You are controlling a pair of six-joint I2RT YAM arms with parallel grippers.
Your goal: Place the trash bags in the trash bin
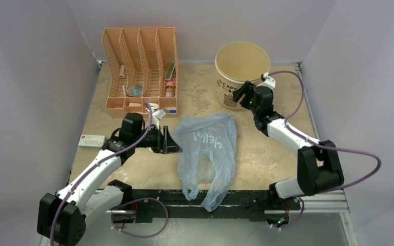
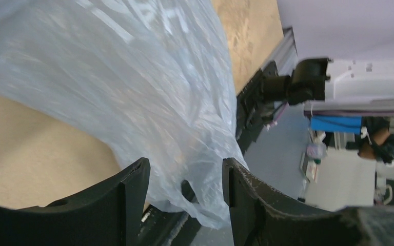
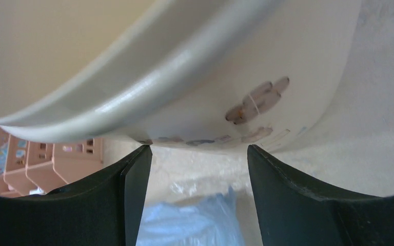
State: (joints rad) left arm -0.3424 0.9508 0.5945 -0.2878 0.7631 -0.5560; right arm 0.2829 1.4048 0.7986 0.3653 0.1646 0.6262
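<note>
At centre the bag [image 1: 208,148] is lying flat, bin [image 1: 241,72] at one o'clock; left gripper [image 1: 177,143] at nine and right gripper [image 1: 242,93] at the bin are gaping empty. Limp film is threatening to slip free.

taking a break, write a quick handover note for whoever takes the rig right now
Left gripper: open, at the bag's left edge, holding nothing.
Right gripper: open, beside the bin's near wall, holding nothing.
Bag: spread on the table mid-way between the arms, near end drooping over the front edge.
Bin: upright at the back right, nothing visible inside.
Done: nothing yet; the bag is not in the bin.
Left: grasp the bag, carry it to the bin, drop it in.
</note>
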